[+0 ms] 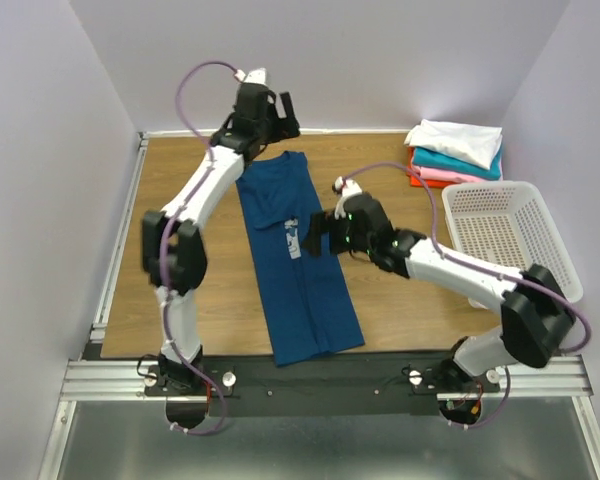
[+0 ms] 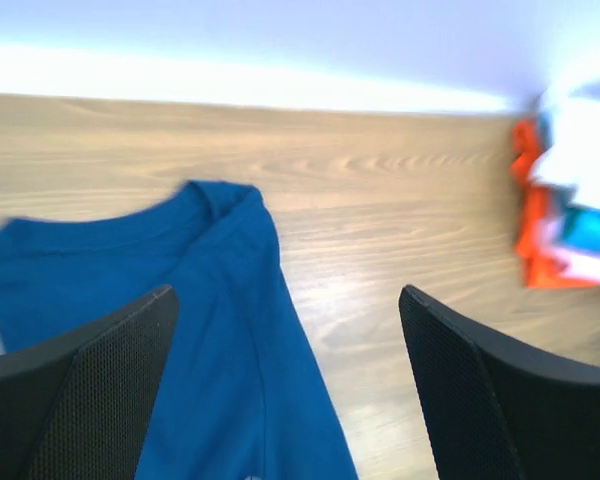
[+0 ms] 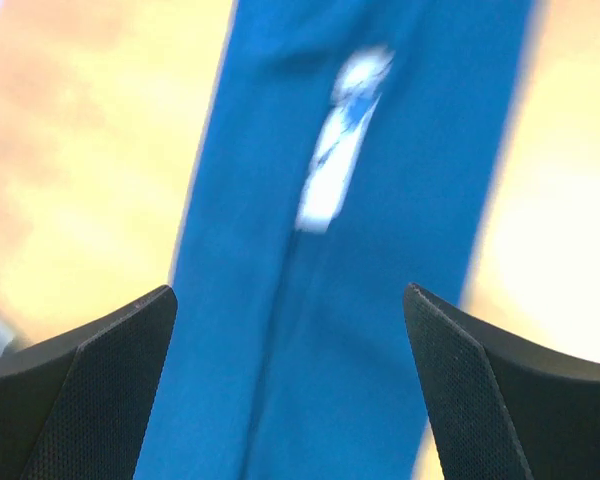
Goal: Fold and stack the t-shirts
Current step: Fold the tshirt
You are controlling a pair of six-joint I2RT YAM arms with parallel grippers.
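Table [image 1: 405,305]: one blue tee [image 1: 302,295], four folded tees [image 1: 456,152]

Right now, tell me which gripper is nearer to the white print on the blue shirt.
Right. The right gripper is beside the white print on the blue shirt; the left gripper is off beyond the shirt's collar.

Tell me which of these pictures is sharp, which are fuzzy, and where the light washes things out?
Top external: sharp and evenly lit, the blue t-shirt crisp. Right wrist: the most blurred, the white print a smear and the table glowing yellow-orange. Left wrist: mild blur, the folded stack at the right edge overexposed.
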